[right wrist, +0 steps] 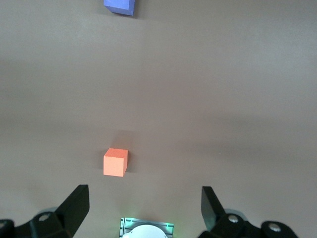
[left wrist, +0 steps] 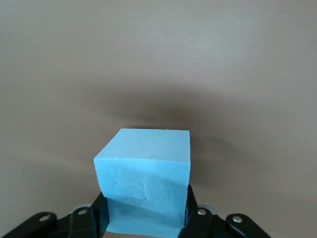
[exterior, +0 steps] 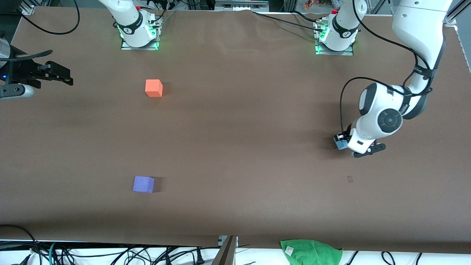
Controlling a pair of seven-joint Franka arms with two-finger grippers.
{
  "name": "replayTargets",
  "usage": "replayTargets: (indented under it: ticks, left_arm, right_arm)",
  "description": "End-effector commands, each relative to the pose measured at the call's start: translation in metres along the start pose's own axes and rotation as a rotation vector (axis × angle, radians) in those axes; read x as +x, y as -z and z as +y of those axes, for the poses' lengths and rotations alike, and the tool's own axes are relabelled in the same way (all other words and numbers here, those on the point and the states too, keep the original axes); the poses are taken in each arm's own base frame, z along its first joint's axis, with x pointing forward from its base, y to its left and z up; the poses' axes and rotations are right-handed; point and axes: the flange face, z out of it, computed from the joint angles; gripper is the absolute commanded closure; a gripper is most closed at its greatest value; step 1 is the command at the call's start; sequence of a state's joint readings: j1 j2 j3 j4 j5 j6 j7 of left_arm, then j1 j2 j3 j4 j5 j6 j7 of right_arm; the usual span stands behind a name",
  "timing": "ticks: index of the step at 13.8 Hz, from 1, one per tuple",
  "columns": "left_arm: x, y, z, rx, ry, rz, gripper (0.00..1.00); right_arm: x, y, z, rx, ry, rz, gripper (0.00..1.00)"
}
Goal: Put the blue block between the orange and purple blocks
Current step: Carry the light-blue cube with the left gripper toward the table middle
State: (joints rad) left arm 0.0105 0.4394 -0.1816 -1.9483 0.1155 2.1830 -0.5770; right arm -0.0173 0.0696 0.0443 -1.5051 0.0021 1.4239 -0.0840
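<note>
Looking down from the front camera, we see the left gripper (exterior: 342,141) low at the brown table (exterior: 235,147), toward the left arm's end, with its fingers clamped on the blue block (exterior: 340,144). Only a corner of that cube peeks out beside the white wrist there. In the left wrist view it's much clearer: the blue block (left wrist: 146,181) sits squeezed between the two black fingers (left wrist: 195,218), one on each side face, with its top face fully in view. We can't tell from these views whether the cube is resting on the tabletop or just off it.

The other two cubes are both toward the right arm's end, well apart from the blue one. The orange block (exterior: 153,88) sits farther from the front camera, and the purple block (exterior: 143,184) sits nearer to it, with a wide stretch of bare table between them.

The right gripper (exterior: 60,75) waits up in the air at the right arm's end of the table. Its fingers (right wrist: 74,206) are spread wide with nothing between them, and the right wrist view shows the orange block (right wrist: 115,162) and part of the purple block (right wrist: 120,6) on the table below.

We also spot a green cloth (exterior: 311,251) at the table's edge nearest the front camera.
</note>
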Motion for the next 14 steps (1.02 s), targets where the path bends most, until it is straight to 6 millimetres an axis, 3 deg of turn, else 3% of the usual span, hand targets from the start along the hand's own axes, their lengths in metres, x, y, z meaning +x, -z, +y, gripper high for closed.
replayTargets:
  ticks: [1, 3, 4, 6, 9, 11, 14]
  left_arm:
    - [-0.033, 0.064, 0.08, -0.028, 0.049, -0.001, 0.82]
    - [-0.073, 0.097, 0.149, -0.109, 0.079, 0.001, 0.82]
    - [-0.096, 0.102, 0.182, -0.12, 0.076, 0.002, 0.8]
    - [-0.151, 0.095, 0.255, -0.146, 0.044, -0.024, 0.8]
    - [-0.196, 0.08, 0.347, -0.19, 0.062, -0.043, 0.75]
    - [-0.212, 0.06, 0.373, -0.166, 0.052, -0.015, 0.72]
    - [-0.224, 0.006, 0.387, -0.076, 0.066, 0.044, 0.6]
  right_arm:
    - [0.002, 0.005, 0.002, -0.002, 0.011, 0.007, 0.0]
    - [0.003, 0.005, 0.002, -0.002, 0.012, 0.013, 0.0]
    - [0.003, 0.006, 0.003, -0.002, 0.012, 0.014, 0.0]
    - [0.004, 0.004, 0.003, 0.0, 0.012, 0.011, 0.0]
    - [0.004, 0.004, 0.003, -0.003, 0.011, 0.009, 0.0]
    - [0.003, 0.004, 0.006, -0.001, 0.007, 0.01, 0.0]
    - [0.003, 0.004, 0.009, 0.0, 0.001, 0.011, 0.0]
